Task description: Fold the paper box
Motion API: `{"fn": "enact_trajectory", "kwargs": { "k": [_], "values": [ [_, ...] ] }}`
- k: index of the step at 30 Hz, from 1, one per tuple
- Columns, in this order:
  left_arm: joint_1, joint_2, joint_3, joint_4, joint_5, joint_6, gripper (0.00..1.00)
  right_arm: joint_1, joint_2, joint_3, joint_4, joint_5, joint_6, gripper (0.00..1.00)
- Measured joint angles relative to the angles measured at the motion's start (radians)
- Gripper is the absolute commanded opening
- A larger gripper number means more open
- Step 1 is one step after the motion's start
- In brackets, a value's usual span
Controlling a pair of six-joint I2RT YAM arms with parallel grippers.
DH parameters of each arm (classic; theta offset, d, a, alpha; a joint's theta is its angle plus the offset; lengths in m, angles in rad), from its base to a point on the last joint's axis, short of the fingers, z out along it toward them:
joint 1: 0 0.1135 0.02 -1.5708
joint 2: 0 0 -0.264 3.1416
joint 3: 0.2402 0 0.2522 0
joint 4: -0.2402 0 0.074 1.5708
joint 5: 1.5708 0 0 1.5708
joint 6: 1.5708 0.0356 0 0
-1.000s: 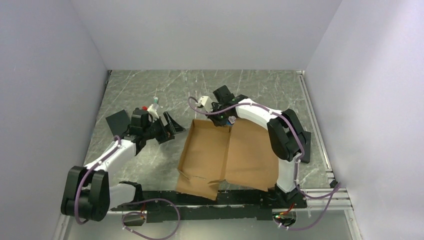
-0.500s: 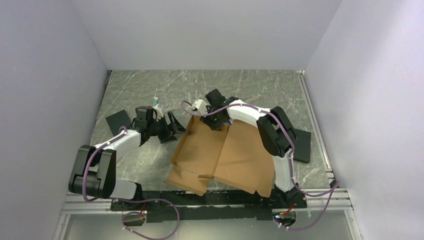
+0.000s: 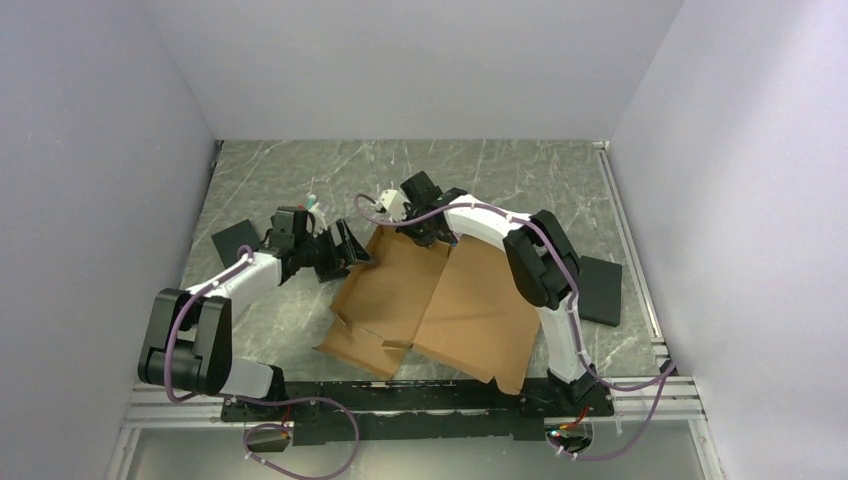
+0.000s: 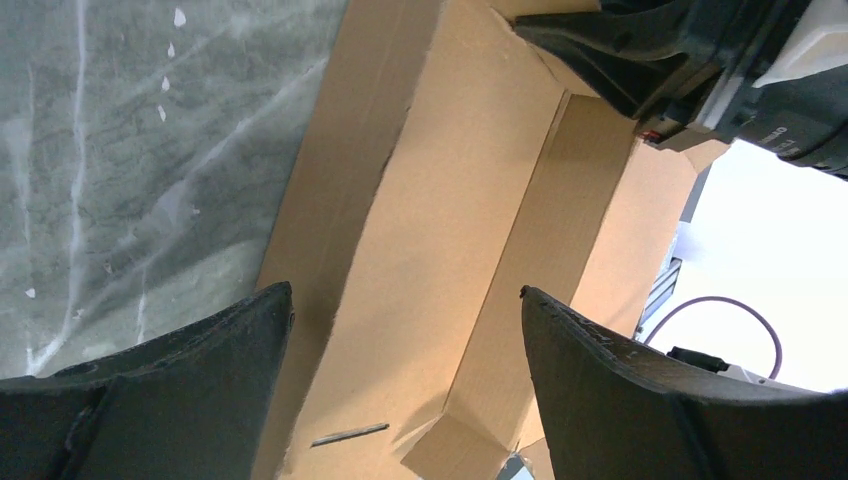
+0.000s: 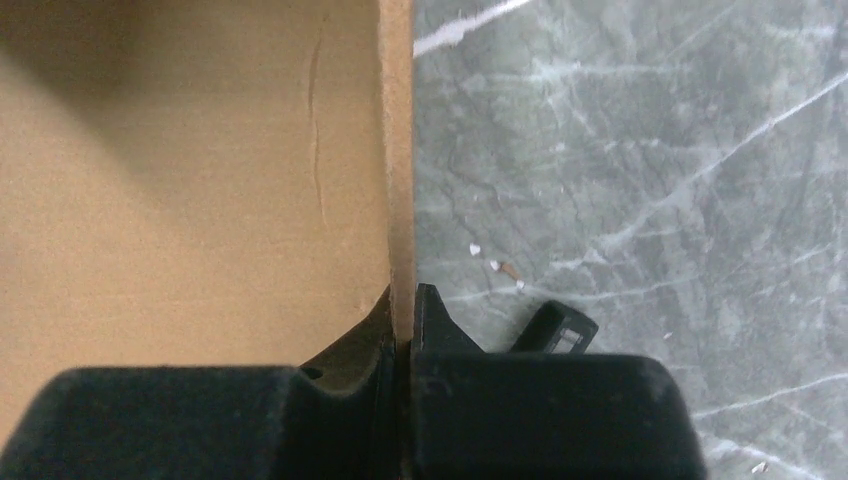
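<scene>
The paper box [image 3: 440, 305] is lying in the middle of the table [image 3: 300, 170], a brown cardboard sheet of 2 panels. Its centre crease is running from far to near and slanting toward the left. The left panel is showing raised walls, while the right panel is lying flatter.

The right gripper [image 3: 420, 225] is reaching over to the box's far edge. In its wrist view its 2 fingers are pressing tight on that upright cardboard edge [image 5: 398, 150], so it is holding the box there.

The left gripper [image 3: 345, 252] is hanging just left of the box's far-left corner with its jaws standing wide and holding nothing. From its wrist view the box's left wall [image 4: 440, 220] is lying straight ahead, framed between the 2 dark fingers [image 4: 200, 390], with its long line running away from the hand toward the right gripper's fingers. I judge the left hand the nearer one for this wall: closing in would mean advancing to the right, along the table.

Whether the left fingers are touching cardboard is not clear. In the top view the right wrist is covering its own fingertips, and the right arm is crossing the right panel. The near flaps are looking buckled, but their shape is hard to read. 2 black pads [image 3: 600, 290] are lying apart from the box, 1 at each side.
</scene>
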Motion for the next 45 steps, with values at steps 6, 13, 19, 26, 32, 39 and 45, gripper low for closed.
{"fn": "enact_trajectory", "kwargs": {
  "k": [6,13,19,26,32,39,45],
  "values": [
    [0.0,0.0,0.064,-0.042,-0.026,0.026,0.9,0.01,0.045,0.08,-0.013,0.002,-0.011,0.42],
    [0.0,-0.016,0.092,-0.119,-0.07,0.078,0.91,-0.006,0.028,0.092,-0.039,-0.031,-0.035,0.73],
    [0.0,-0.016,0.264,-0.23,-0.075,0.219,0.91,-0.06,-0.133,0.077,-0.097,-0.116,-0.05,0.87],
    [-0.001,0.0,0.492,-0.233,0.039,0.513,0.92,-0.11,-0.505,-0.08,-0.112,-0.274,-0.12,1.0],
    [-0.088,0.133,0.646,-0.238,0.156,0.919,0.92,-0.24,-0.704,-0.304,-0.15,-0.542,-0.226,0.99],
    [-0.242,0.401,0.794,-0.356,0.183,1.329,0.82,-0.497,-0.755,-0.459,-0.179,-0.758,-0.279,0.99],
    [-0.347,0.607,0.933,-0.452,0.129,1.49,0.73,-0.566,-0.787,-0.465,-0.179,-0.842,-0.291,0.99]
  ]
}}
